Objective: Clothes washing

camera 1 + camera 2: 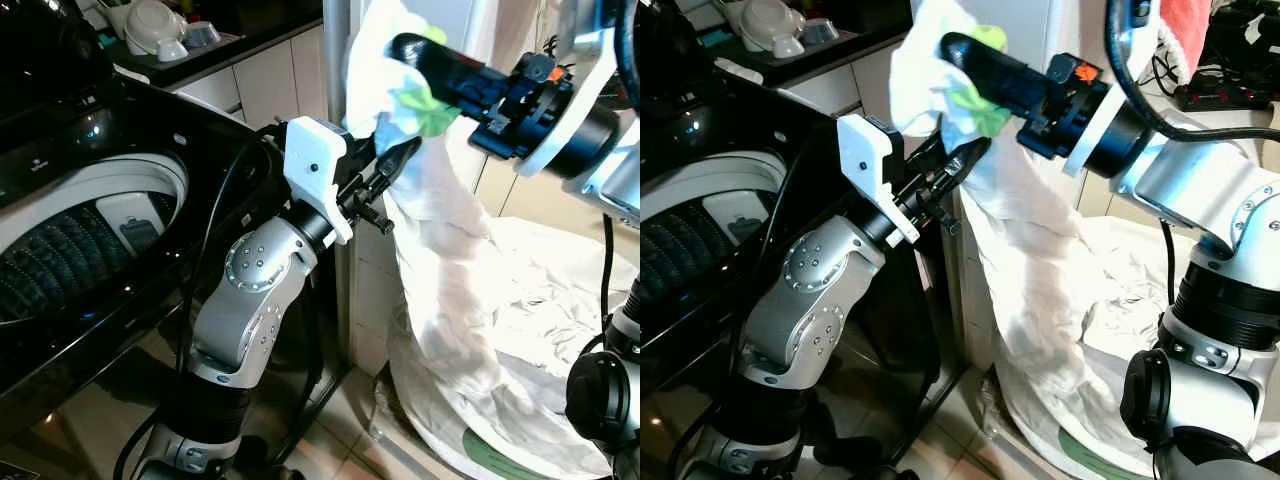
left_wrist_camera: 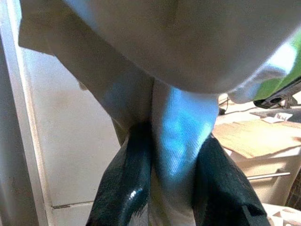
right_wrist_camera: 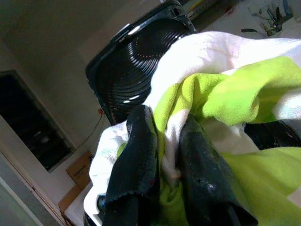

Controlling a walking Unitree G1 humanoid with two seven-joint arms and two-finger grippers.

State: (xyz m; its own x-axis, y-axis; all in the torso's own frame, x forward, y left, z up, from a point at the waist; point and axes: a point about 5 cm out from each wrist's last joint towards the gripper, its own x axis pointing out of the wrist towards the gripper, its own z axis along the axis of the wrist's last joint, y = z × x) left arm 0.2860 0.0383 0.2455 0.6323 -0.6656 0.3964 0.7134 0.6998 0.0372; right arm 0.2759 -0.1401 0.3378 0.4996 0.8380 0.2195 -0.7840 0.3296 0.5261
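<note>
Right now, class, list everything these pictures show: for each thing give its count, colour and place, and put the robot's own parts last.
Washing machine: one, glossy black with a white rim and dark ribbed drum, open at the robot's left.
Garment: one, white with green patches, held up by both grippers and trailing down to the pile.
Laundry pile: one, white cloth in a laundry basket at the right.
Bowls: a few, white, on the dark counter behind the machine.
Cupboards: white, under that counter.
Red cloth: one, top right.
Left gripper: one, black fingers shut on the garment.
Right gripper: one, black fingers shut on the garment's top.
</note>
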